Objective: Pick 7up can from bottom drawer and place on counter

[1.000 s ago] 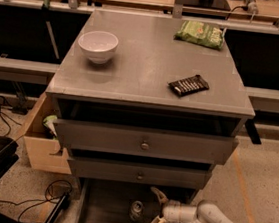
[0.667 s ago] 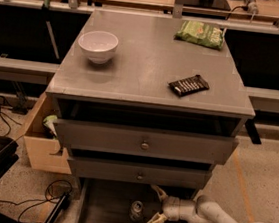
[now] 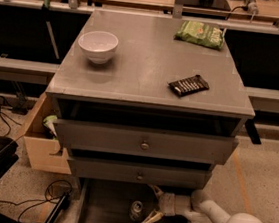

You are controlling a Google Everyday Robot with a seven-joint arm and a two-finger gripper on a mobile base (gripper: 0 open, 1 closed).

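Worktop (image 3: 148, 74): white bowl (image 3: 97, 46), green snack bag (image 3: 200, 34), dark bar (image 3: 188, 85).
Bottom drawer (image 3: 103, 205): open, 7up can (image 3: 137, 210) upright.
End effector (image 3: 149, 206): spread wide, just beside can.

The gripper (image 3: 152, 205) sits low inside the bottom drawer (image 3: 103, 205), toward its right side, with its fingers spread apart and pointing left. The 7up can (image 3: 137, 210) stands upright on the drawer floor just left of the gripper, close to the fingertips (whether they touch it cannot be told). Directly above the gripper are the lower knobbed drawer (image 3: 137, 173) and, over that, the upper knobbed drawer (image 3: 143, 141), with the counter (image 3: 144, 69) on top. On the counter, the bowl (image 3: 97, 46) lies up and well to the gripper's left. The snack bag (image 3: 200, 34) lies at the back, up and to its right. The flat packet (image 3: 188, 85) lies nearer the front, above it and a little to its right. A box (image 3: 42, 148) stands beside the cabinet, well to the gripper's left. The arm (image 3: 208, 212) leads off to the gripper's right.
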